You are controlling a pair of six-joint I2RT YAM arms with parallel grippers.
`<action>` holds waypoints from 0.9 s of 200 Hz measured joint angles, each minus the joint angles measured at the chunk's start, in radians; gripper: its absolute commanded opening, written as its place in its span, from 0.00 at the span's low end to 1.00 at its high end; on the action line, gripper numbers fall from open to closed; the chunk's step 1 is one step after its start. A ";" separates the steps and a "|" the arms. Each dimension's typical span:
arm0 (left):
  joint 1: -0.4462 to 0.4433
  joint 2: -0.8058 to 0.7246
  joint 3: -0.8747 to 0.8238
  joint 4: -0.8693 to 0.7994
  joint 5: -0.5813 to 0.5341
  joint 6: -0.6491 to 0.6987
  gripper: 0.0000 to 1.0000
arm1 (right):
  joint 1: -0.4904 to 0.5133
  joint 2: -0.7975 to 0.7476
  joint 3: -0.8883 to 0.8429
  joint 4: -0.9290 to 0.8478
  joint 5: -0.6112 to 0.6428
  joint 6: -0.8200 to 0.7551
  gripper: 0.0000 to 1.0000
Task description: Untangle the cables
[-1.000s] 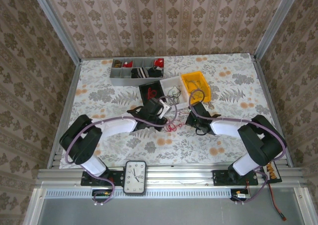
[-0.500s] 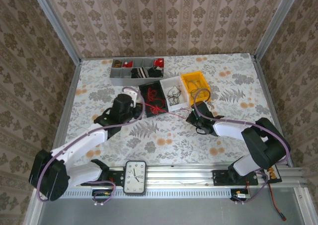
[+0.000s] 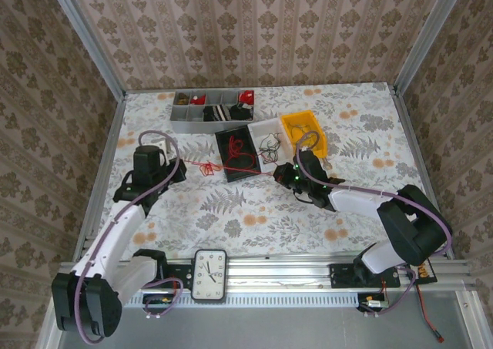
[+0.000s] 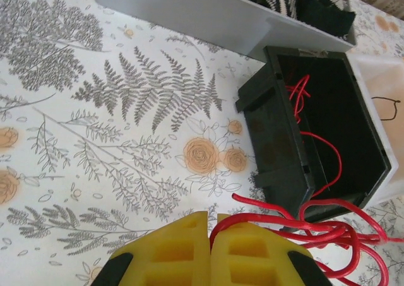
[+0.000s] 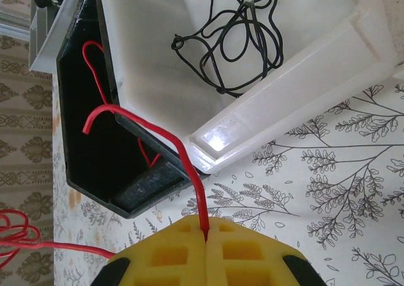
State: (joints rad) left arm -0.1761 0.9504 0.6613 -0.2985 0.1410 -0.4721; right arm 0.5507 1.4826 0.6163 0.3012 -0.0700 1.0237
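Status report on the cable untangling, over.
Left gripper, right gripper: both shut on red cable. Its loops bunched beside black bin, strand running over it to right gripper.

Pinching red cable (image 3: 205,168) in the left gripper (image 3: 176,162) left of the black bin (image 3: 223,147), and in the right gripper (image 3: 286,174) right of it.

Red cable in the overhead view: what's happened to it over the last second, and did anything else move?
The left gripper, shut on the red cable, swung from the table's middle out to the left, drawing the cable into a line across to the right gripper. That gripper, also shut on it, barely shifted. The black bin and white bin stayed put.
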 measured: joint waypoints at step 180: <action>-0.294 0.225 0.140 0.172 0.319 0.198 0.00 | 0.064 -0.205 -0.121 -0.042 0.167 -0.298 0.34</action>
State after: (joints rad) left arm -0.4706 1.1751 0.8017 -0.1265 0.4595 -0.2745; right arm 0.6147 1.2778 0.4953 0.2596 0.0971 0.7258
